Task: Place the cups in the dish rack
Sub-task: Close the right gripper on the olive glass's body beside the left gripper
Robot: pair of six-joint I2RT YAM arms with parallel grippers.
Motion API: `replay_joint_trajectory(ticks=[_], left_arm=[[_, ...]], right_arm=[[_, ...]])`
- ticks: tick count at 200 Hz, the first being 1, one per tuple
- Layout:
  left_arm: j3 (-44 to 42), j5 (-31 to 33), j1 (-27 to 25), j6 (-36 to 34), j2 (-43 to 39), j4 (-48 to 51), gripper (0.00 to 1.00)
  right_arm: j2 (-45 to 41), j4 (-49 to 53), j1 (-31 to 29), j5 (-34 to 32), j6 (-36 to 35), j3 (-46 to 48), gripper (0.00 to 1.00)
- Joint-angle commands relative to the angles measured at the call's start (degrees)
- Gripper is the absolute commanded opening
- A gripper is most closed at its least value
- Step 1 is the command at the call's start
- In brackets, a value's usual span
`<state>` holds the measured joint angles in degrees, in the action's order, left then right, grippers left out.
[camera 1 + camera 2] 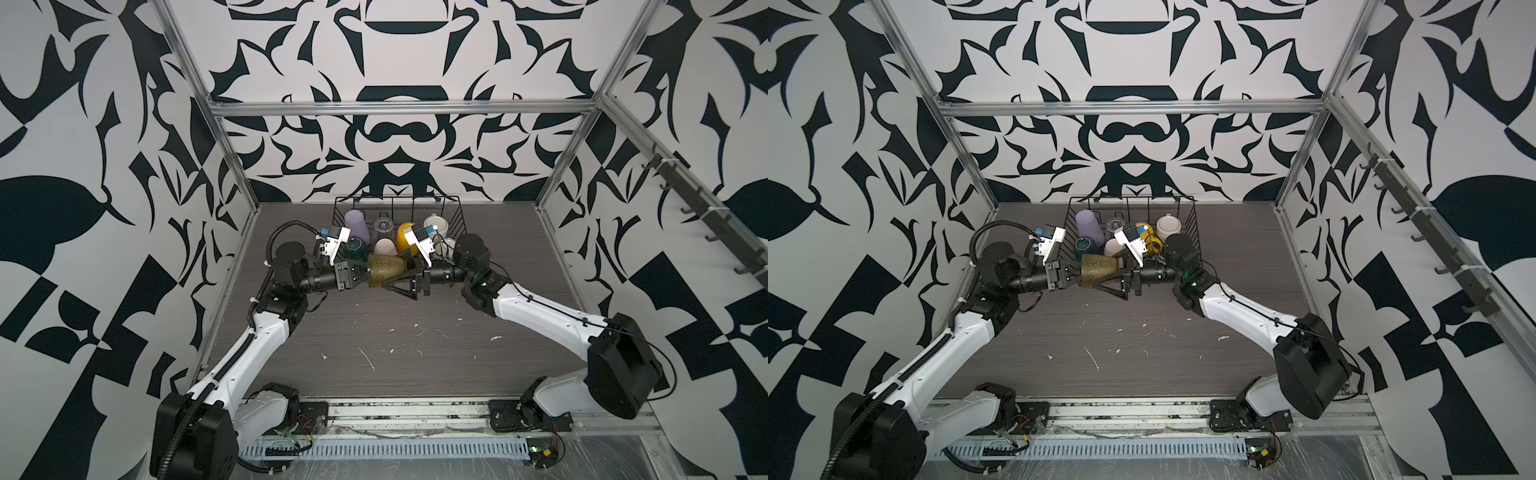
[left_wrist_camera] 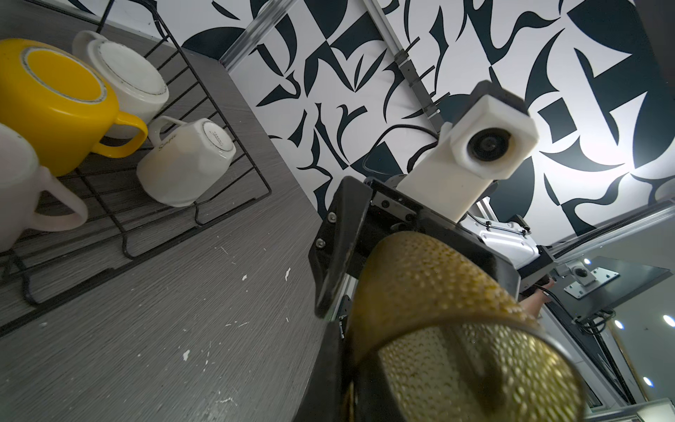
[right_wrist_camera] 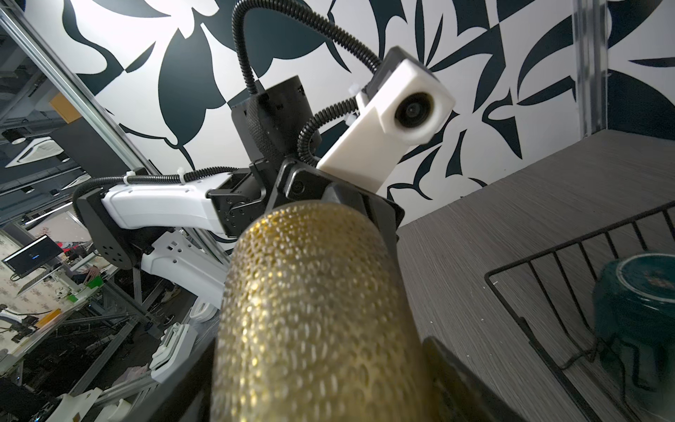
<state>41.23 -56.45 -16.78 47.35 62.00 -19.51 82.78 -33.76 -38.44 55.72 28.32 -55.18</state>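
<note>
Fingers of the left gripper (image 1: 365, 272) are pinched together on the wide rim of the olive glass (image 1: 384, 271), while the fingers of the right gripper (image 1: 397, 275) stand apart on either side of its narrow base. The glass is a flared tumbler of translucent olive-gold, covered in small raised bumps, and it lies on its side with its mouth toward the left arm. Behind it the dish rack (image 1: 456, 216), a black wire basket with flared sides, stands by the back wall and holds seven cups. A lilac tumbler (image 1: 357, 226), a clear glass (image 1: 383, 226), a yellow mug (image 2: 54, 102) and a cream mug (image 2: 124, 76) sit in the far row. A dark green mug (image 3: 639, 299), a pink mug (image 1: 385, 247) and a white faceted mug (image 2: 186, 160) sit nearer. The mugs seen from the wrist views are upside down. The surface (image 1: 395, 345) is dark grey wood-grain, flecked with white chips and scratches. Walls on three sides carry a bold black-and-white leaf pattern behind an aluminium frame (image 1: 399, 109), and a rail of hooks (image 1: 698, 199) runs along the right wall. The glass hangs crosswise just in front of the rack's near edge, outside it, bridging the two grippers. In the left wrist view one right finger (image 2: 336, 248) stands beside the base with a sliver of gap. Whether the other right finger touches the glass cannot be told.
</note>
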Motion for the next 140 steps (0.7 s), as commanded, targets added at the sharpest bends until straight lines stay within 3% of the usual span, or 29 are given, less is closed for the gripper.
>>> replay_joint_trajectory(ticks=[1,140], left_arm=[[0.3,-1.1,0.2,1.2,-0.5,-2.5,0.0],[-0.1,-2.6,0.0,1.6,-0.7,-2.6,0.0]], right_arm=[[-0.1,-1.7,-0.8,0.0,-0.7,-2.9,0.85],[0.1,-2.2,-1.3,-1.0,0.6,-4.1,0.87]])
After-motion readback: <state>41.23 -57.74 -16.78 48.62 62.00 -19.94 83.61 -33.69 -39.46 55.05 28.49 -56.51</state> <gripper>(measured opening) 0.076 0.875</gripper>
